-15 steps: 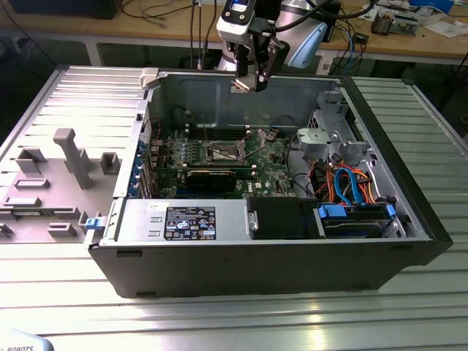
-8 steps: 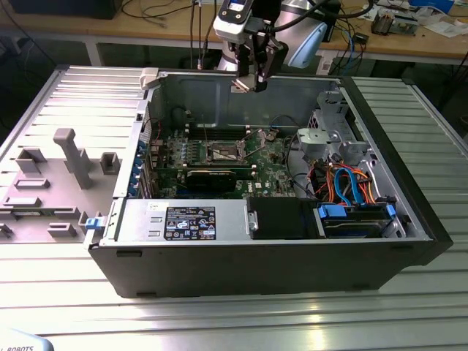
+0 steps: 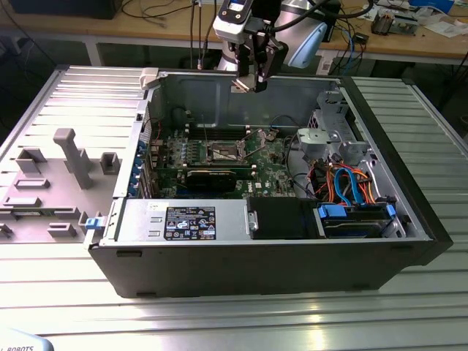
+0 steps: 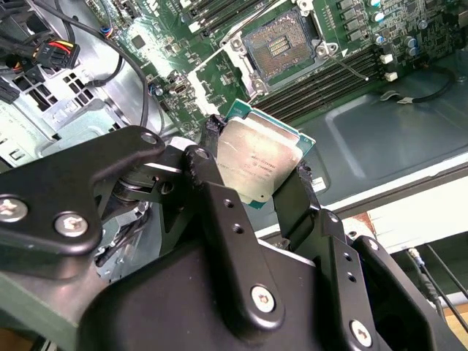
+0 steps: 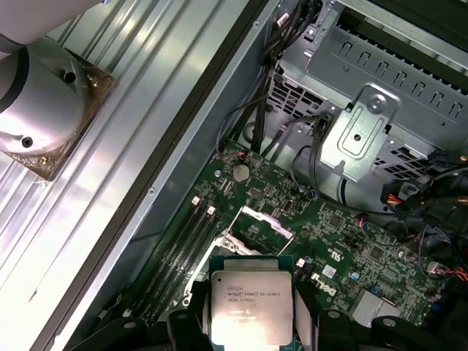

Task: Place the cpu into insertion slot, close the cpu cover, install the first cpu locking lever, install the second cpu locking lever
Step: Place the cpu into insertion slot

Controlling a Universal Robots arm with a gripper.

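Second wrist view: claw (image 4: 257, 174) clenched on the cpu (image 4: 256, 153), well apart from the insertion slot (image 4: 281, 47); best lowered level, edges squared to it, without force

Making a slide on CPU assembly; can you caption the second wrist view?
Gripper holds the cpu by opposite edges, with the empty insertion slot on the green circuit board beyond it.

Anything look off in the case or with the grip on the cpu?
Nothing stands out. The gripper holds the cpu by two opposite edges, sitting square in the first wrist view, above the open case. The insertion slot is empty, with the cpu cover lifted clear. No visible damage or loose parts.
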